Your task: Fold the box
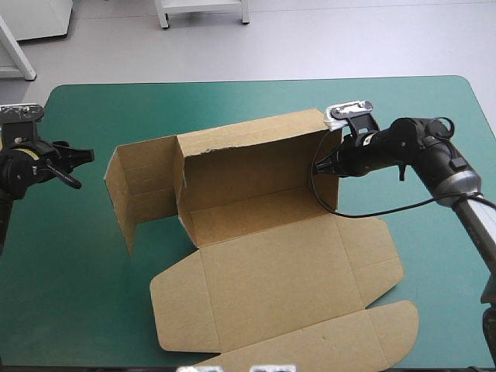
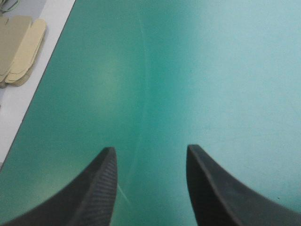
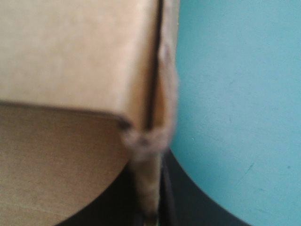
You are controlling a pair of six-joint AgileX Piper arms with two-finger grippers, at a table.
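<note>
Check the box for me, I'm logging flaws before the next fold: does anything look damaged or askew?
Yes. The box has its left side wall swung outward instead of squared against the back wall, and the far right corner pinched in the right arm's jaws looks frayed and crushed.

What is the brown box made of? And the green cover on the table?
The box looks like brown cardboard. It is matte, with pressed fold lines and a rough cut rim. The teal-green cover looks smooth with a soft sheen. It may be a vinyl or rubber mat, but I can't tell which.
</note>
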